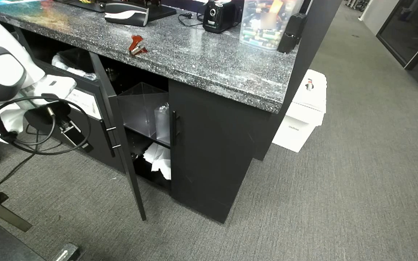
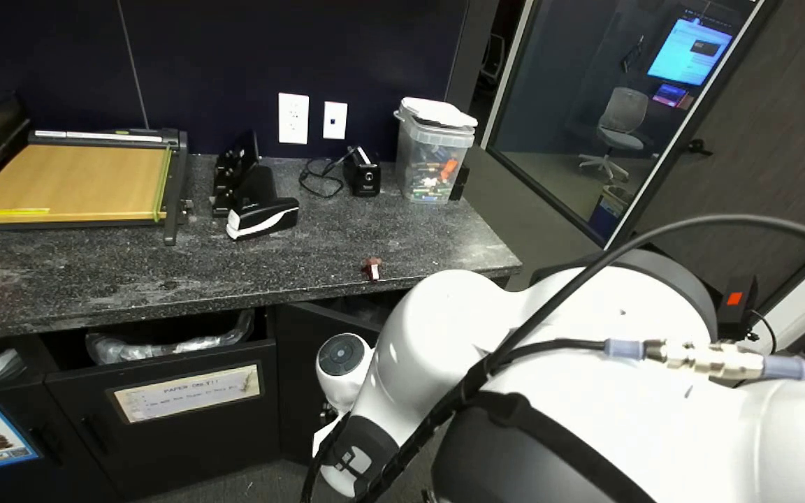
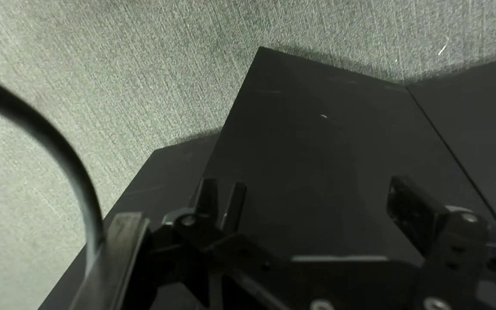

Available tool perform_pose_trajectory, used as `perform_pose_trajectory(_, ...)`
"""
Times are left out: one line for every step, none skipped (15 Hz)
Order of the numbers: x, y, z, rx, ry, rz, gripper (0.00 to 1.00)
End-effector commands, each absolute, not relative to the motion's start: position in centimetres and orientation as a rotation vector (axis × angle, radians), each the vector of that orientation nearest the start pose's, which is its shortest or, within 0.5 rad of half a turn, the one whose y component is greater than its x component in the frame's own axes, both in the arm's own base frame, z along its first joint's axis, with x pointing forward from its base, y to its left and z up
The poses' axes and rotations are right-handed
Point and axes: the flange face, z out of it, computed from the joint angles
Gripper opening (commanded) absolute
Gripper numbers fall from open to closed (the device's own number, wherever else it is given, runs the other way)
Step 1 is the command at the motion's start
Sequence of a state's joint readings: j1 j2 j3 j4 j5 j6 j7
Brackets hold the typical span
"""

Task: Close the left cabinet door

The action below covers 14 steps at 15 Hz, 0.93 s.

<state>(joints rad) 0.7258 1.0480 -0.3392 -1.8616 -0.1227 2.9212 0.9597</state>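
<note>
The left cabinet door (image 1: 129, 163) is a flat black panel standing open, nearly edge-on in an exterior view. It also shows partly behind the arm in an exterior view (image 2: 305, 381), and its outer face fills the middle of the wrist view (image 3: 325, 142). Its dark bar handle (image 1: 107, 139) sits near the free edge. My gripper (image 1: 80, 139) is on the outer side of this door. In the wrist view the gripper (image 3: 304, 189) is open, with the handle (image 3: 234, 206) between the fingers, close to the left finger. Whether they touch cannot be told.
The twin black door (image 1: 209, 145) is shut beside the opening. Clear bins (image 1: 140, 108) and white paper (image 1: 162, 161) lie inside the cabinet. The speckled countertop (image 1: 194, 54) overhangs. A "PAPER ONLY" bin front (image 2: 200, 433) adjoins the door. A cable (image 3: 58, 137) loops by the gripper.
</note>
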Motion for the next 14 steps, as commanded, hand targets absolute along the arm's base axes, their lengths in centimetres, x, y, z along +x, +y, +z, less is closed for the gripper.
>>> perform_pose_trajectory(56.4,21.7,-1.5,-3.301,0.544,-0.571,1.00)
perform_pose_trajectory(56.7,21.4,-1.4,-3.306,0.558,-0.601,1.00)
perform_pose_trajectory(57.0,20.9,-1.5,-3.310,0.574,-0.623,1.00)
perform_pose_trajectory(57.2,20.6,-1.4,-3.314,0.584,-0.644,1.00)
perform_pose_trajectory(57.4,20.3,-1.4,-3.319,0.594,-0.662,1.00)
perform_pose_trajectory(57.6,20.0,-1.4,-3.323,0.601,-0.678,0.98)
perform_pose_trajectory(57.9,19.7,-1.5,-3.328,0.611,-0.690,0.74)
perform_pose_trajectory(58.0,19.5,-1.6,-3.330,0.621,-0.700,0.74)
perform_pose_trajectory(58.2,19.3,-1.6,-3.331,0.633,-0.706,0.69)
perform_pose_trajectory(58.3,19.2,-1.8,-3.332,0.641,-0.711,0.59)
perform_pose_trajectory(58.2,19.1,-1.7,-3.334,0.646,-0.712,0.52)
perform_pose_trajectory(58.2,19.1,-1.7,-3.334,0.650,-0.714,0.43)
perform_pose_trajectory(58.3,19.1,-1.7,-3.331,0.654,-0.710,0.37)
perform_pose_trajectory(58.3,19.1,-1.7,-3.330,0.658,-0.711,0.30)
